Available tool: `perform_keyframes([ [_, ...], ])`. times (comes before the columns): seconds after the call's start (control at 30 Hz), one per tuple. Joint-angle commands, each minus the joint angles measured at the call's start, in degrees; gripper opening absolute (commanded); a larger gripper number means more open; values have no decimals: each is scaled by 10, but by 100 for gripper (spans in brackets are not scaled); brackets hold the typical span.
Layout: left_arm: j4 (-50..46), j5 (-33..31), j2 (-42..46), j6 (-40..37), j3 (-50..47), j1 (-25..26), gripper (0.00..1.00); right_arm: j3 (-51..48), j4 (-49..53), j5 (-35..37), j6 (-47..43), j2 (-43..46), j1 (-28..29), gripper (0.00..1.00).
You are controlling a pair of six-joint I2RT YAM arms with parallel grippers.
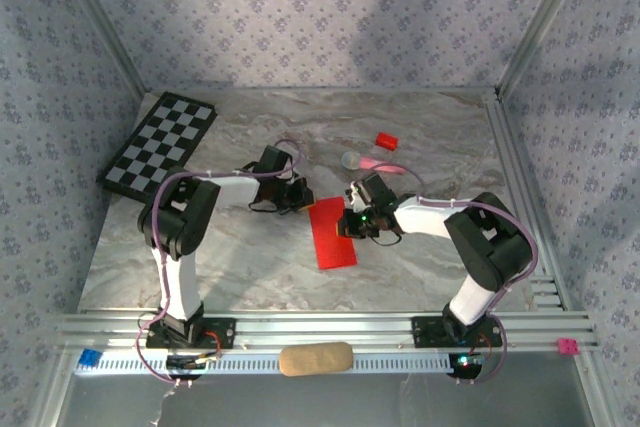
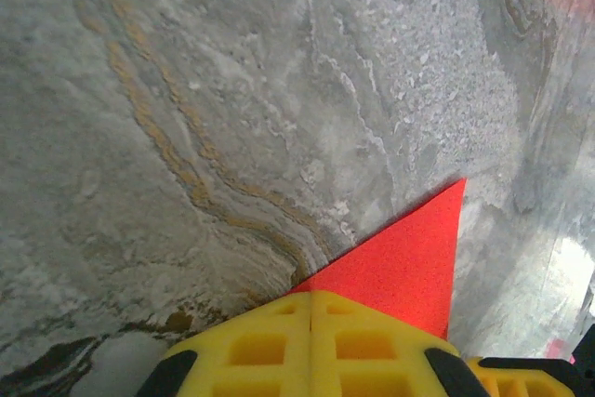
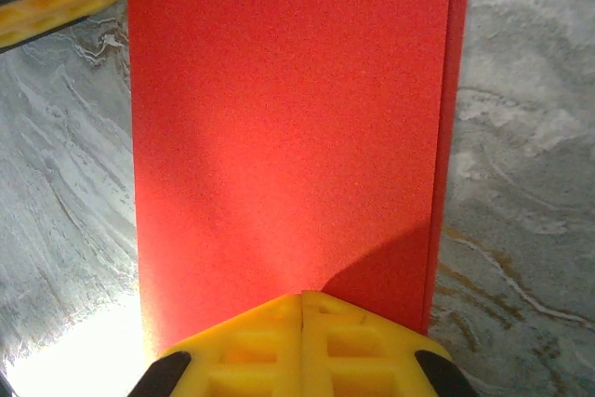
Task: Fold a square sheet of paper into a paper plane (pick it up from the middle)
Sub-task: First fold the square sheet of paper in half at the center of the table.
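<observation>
– Left gripper (image 2: 310, 297) is pinched almost closed, most likely with something thin between its jaws; right gripper (image 3: 302, 297) is shut; whether either grips the sheet, I cannot see.
– Where is the square sheet of paper (image 1: 331, 235), then?
– Flat on the marble table (image 1: 220, 257), at the centre of the top view, folded into a narrow strip; its long axis runs from lower frame to upper frame, leaning a little left at the far end; both closed tips sit over that upper half.
– Which arm is nearer?
– Both are on it or just over it; the right tip is over the middle of the strip's width, the left tip at its upper left corner; in the left wrist view a red corner pokes out up and to the right from under the tip; I judge the next fold turns on that corner, and the left arm is placed for it.
– Anything unclear?
– Whether the tips press the paper or hover, I cannot tell; from above, that corner is in plain view, at the strip's upper right; a thin darker band down the right of the right wrist view may be a second layer; farther up lie a pink stick (image 1: 380, 162), a small red block (image 1: 386, 141) and a checkerboard (image 1: 160, 144), well apart.
</observation>
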State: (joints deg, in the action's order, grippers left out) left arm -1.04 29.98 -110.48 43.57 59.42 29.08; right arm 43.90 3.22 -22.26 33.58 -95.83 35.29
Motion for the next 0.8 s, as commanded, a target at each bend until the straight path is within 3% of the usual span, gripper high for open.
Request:
perform_keyframes([
  [0.0, -10, -68, -8, 10, -2, -18, 6, -26, 82, 40, 2, -13, 1, 0],
  [0.4, -53, -78, 60, -1, 23, -12, 8, -26, 79, 42, 7, -10, 1, 0],
  [0.63, -73, -91, 135, -13, -10, 38, 11, -28, 68, 45, 20, -6, 1, 0],
  [0.77, -52, -65, 164, 7, -53, 75, 11, -31, 63, 48, 20, -1, 1, 0],
])
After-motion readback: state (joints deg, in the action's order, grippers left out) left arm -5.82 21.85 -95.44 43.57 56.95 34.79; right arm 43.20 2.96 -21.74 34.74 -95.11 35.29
